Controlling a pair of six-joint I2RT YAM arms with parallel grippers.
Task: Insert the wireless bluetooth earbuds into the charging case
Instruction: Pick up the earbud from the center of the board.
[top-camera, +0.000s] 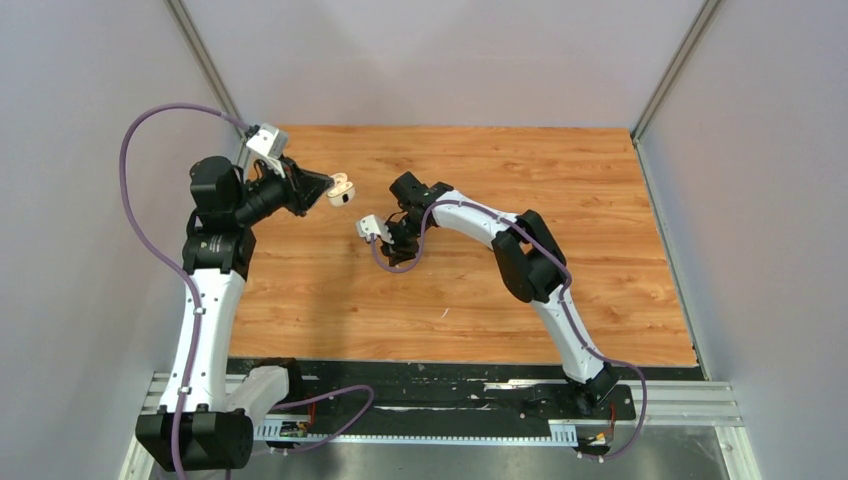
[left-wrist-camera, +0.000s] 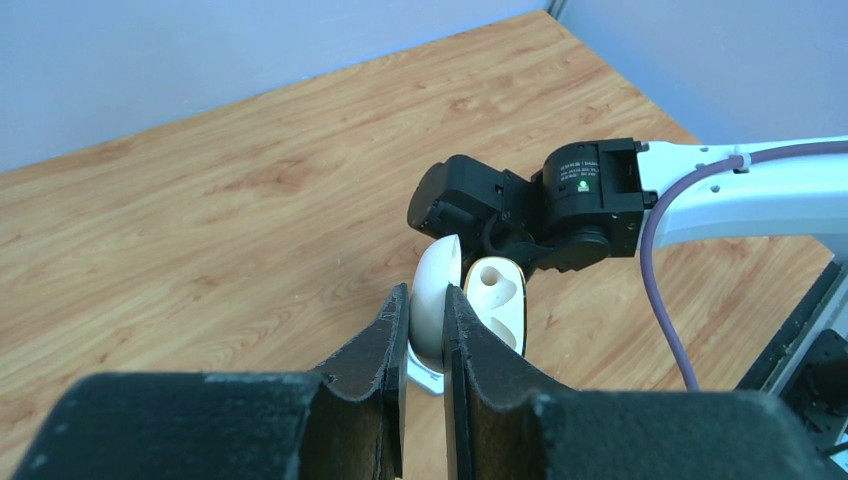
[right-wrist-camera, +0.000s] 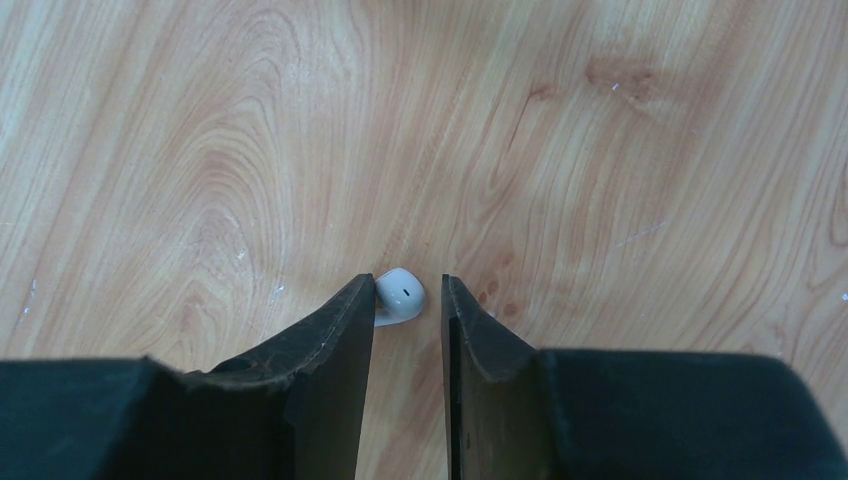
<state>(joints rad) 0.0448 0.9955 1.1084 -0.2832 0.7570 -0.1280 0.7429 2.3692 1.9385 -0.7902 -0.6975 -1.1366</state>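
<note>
My left gripper is shut on a white charging case and holds it in the air above the table. In the left wrist view the gripper clamps the case's rounded half. The other half hangs open to the right and shows empty sockets. My right gripper points down at the table. In the right wrist view it is open by a narrow gap. A white earbud lies on the wood between its fingertips, touching the left finger. The other earbuds are out of view.
The right arm's wrist is close behind the held case in the left wrist view. The wooden tabletop is walled by grey panels at the back and on both sides. A black strip runs along the near edge.
</note>
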